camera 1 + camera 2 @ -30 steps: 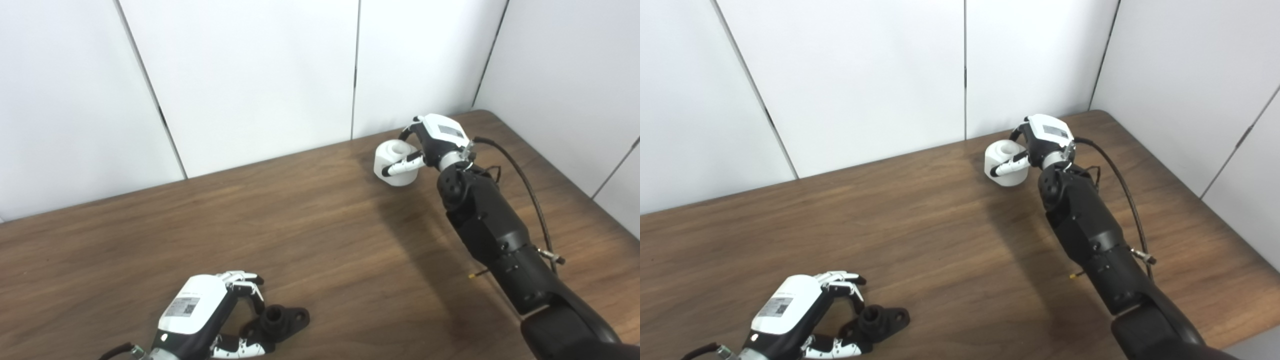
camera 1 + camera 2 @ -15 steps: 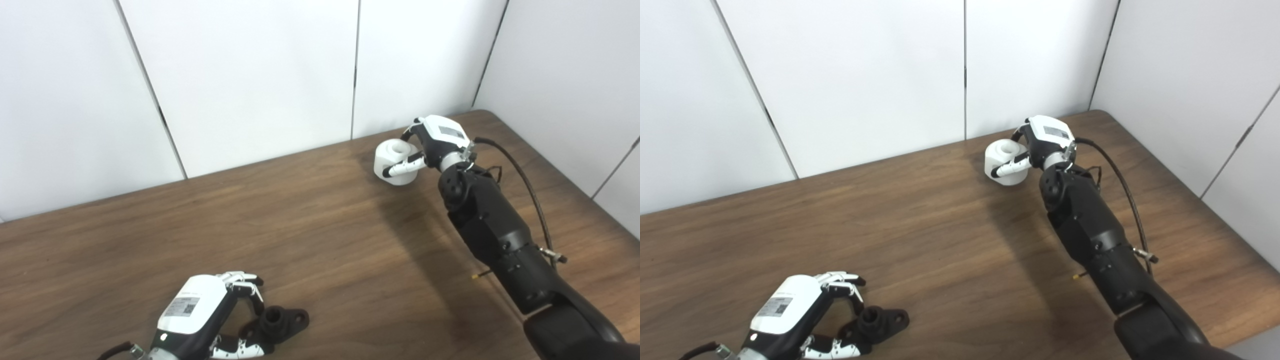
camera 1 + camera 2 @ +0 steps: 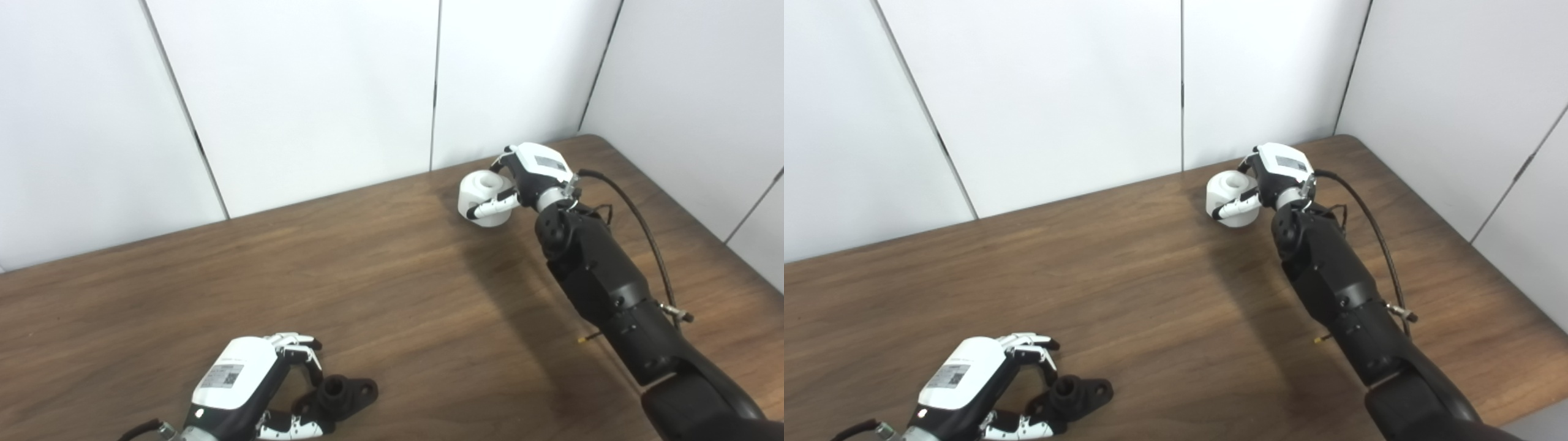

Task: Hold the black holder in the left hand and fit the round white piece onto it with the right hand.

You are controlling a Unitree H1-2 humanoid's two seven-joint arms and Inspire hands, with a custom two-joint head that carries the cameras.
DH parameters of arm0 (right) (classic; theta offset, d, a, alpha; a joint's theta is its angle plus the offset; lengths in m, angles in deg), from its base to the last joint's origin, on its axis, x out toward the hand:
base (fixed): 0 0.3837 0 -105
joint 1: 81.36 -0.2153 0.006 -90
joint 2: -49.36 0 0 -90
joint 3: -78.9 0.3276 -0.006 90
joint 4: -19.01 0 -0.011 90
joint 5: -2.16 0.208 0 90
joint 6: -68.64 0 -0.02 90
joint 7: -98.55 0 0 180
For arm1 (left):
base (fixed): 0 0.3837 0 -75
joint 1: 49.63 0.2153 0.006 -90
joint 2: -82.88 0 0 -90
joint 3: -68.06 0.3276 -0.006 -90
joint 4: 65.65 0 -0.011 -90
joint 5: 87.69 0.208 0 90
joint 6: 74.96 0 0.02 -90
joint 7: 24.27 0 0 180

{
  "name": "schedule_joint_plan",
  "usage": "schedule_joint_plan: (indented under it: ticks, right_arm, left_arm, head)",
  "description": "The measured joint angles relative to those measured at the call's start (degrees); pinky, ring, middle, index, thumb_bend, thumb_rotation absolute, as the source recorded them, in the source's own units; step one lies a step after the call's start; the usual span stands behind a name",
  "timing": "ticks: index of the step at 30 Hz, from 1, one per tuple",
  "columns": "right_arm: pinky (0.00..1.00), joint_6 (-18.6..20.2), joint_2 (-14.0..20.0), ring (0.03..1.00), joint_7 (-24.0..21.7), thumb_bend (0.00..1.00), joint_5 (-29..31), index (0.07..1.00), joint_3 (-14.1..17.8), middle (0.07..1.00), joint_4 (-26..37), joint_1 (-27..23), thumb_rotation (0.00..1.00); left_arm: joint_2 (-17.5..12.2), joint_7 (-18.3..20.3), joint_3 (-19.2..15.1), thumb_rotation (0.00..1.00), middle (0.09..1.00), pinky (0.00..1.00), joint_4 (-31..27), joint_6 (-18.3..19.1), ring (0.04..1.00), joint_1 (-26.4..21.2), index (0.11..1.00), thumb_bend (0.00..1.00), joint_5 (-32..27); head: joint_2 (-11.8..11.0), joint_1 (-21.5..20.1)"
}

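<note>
The black holder (image 3: 344, 392) lies flat on the wooden table (image 3: 380, 288) near the front left, its short tube pointing up. My left hand (image 3: 242, 380) is cupped over its left side, fingers arched above it and thumb by its base, with a gap showing, so it is not closed. The round white piece (image 3: 479, 191), a thick ring with a hole on top, is at the far right of the table. My right hand (image 3: 534, 173) is shut on it, thumb across its front and fingers behind. I cannot tell whether the piece touches the table.
White wall panels (image 3: 306, 92) stand right behind the table's far edge and along its right side. A black cable (image 3: 643, 220) loops off my right forearm (image 3: 606, 288). The table's right edge runs close to the right arm.
My right hand with the white piece has hardly moved. The left hand and the black holder have not moved.
</note>
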Motion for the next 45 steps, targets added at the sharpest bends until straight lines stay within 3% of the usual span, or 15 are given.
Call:
schedule_joint_plan:
  ticks: [5, 10, 12, 14, 18, 31, 39, 45]
  right_arm:
    - [0.97, 0.0, 0.0, 1.000, 0.3, 0.83, 0.0, 0.640, 0.0, 0.928, 0.0, 0.0, 0.43]
    - [0.97, -0.4, 0.1, 0.995, 1.7, 0.78, 0.9, 0.564, -0.1, 0.910, 0.0, 0.0, 0.34]
    - [0.98, -0.6, 0.2, 0.988, 2.5, 0.58, 1.5, 0.502, -0.2, 0.891, 0.0, 0.0, 0.19]
    - [0.98, -1.4, 0.3, 0.979, 3.8, 0.54, 2.0, 0.489, -0.2, 0.872, -0.1, 0.1, 0.16]
    - [0.98, -2.8, 0.5, 0.967, 5.9, 0.52, 3.1, 0.485, -0.2, 0.854, -0.4, 0.2, 0.15]
    - [0.99, -2.8, 1.9, 0.976, 6.0, 0.52, 3.4, 0.486, -1.6, 0.853, 0.3, 0.6, 0.15]
    - [1.00, -1.6, 3.9, 0.987, -0.3, 0.52, 2.8, 0.486, -3.1, 0.859, 15.3, 3.1, 0.15]
    - [1.00, -0.3, 3.1, 0.988, -11.4, 0.52, -0.1, 0.487, -1.1, 0.856, 32.6, 5.1, 0.15]
  left_arm:
    - [0.0, 0.1, 0.0, 0.05, 0.789, 0.75, -0.1, 0.0, 0.825, 0.0, 0.488, 0.52, 0.0]
    - [0.0, 0.2, -0.1, 0.05, 0.789, 0.75, -0.2, 0.1, 0.825, 0.0, 0.488, 0.52, 0.0]
    - [0.0, 0.2, -0.1, 0.05, 0.789, 0.75, -0.2, 0.1, 0.825, 0.0, 0.488, 0.52, 0.0]
    - [0.0, 0.2, -0.1, 0.05, 0.790, 0.75, -0.2, 0.1, 0.825, 0.0, 0.488, 0.52, 0.1]
    - [0.0, 0.2, -0.1, 0.05, 0.790, 0.75, -0.2, 0.1, 0.825, 0.0, 0.488, 0.52, 0.1]
    - [0.5, 0.2, -0.2, 0.05, 0.792, 0.75, -0.2, 0.5, 0.828, 0.1, 0.488, 0.52, 0.2]
    - [1.3, 0.8, 0.0, 0.05, 0.794, 0.75, -0.7, 1.8, 0.828, 0.1, 0.488, 0.52, 0.9]
    - [1.6, 0.8, 0.4, 0.05, 0.793, 0.76, -0.7, 1.9, 0.829, 0.1, 0.488, 0.52, 1.8]
  head:
    - [0.4, 0.1]
    - [0.4, 0.2]
    - [0.4, 0.2]
    - [0.4, 0.2]
    - [0.4, 0.2]
    - [0.6, 1.3]
    - [1.0, 3.7]
    - [1.6, 6.2]
